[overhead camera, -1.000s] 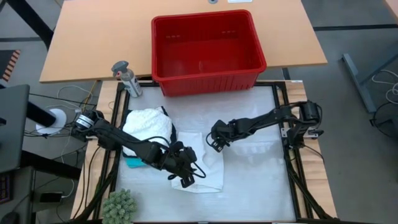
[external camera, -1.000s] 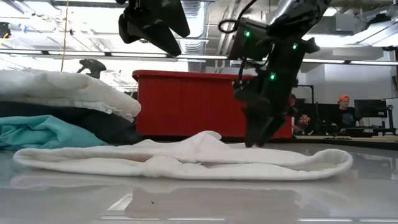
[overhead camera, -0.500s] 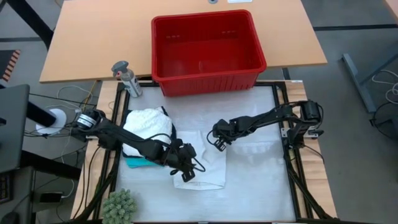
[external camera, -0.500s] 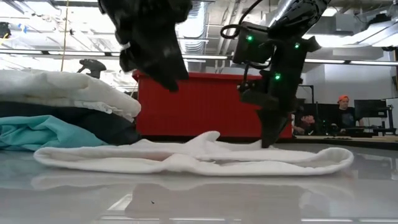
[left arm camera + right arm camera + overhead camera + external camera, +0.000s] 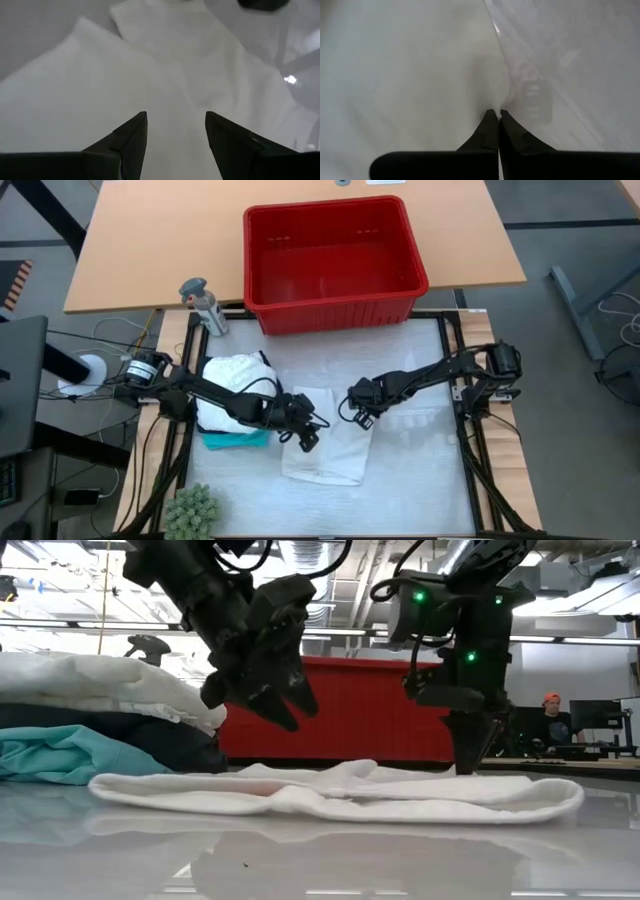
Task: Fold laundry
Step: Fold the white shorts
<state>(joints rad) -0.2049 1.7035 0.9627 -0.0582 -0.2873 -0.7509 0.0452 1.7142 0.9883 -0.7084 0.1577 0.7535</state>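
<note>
**White garment lies between the two grippers, mid-fold**

The white garment (image 5: 325,435) lies flat near the middle of the desk (image 5: 420,480), its long axis running from the red basket (image 5: 335,250) side toward the front edge. The left gripper (image 5: 305,435) hovers over the cloth's left margin, fingers spread and empty, the fabric directly beneath the gap in its wrist view. The right gripper (image 5: 362,417) sits at the cloth's right edge near its far corner, fingers pressed together with their tips down at the fabric; whether they pinch any cloth I cannot tell. Both arms reach in low from opposite desk sides, wrists bent downward.

The left gripper looks nearer the garment's centre line, so a further fold would probably start from its side. Finished laundry, a white piece (image 5: 238,380) over dark and teal (image 5: 225,441) ones, is stacked by the left edge.
</note>
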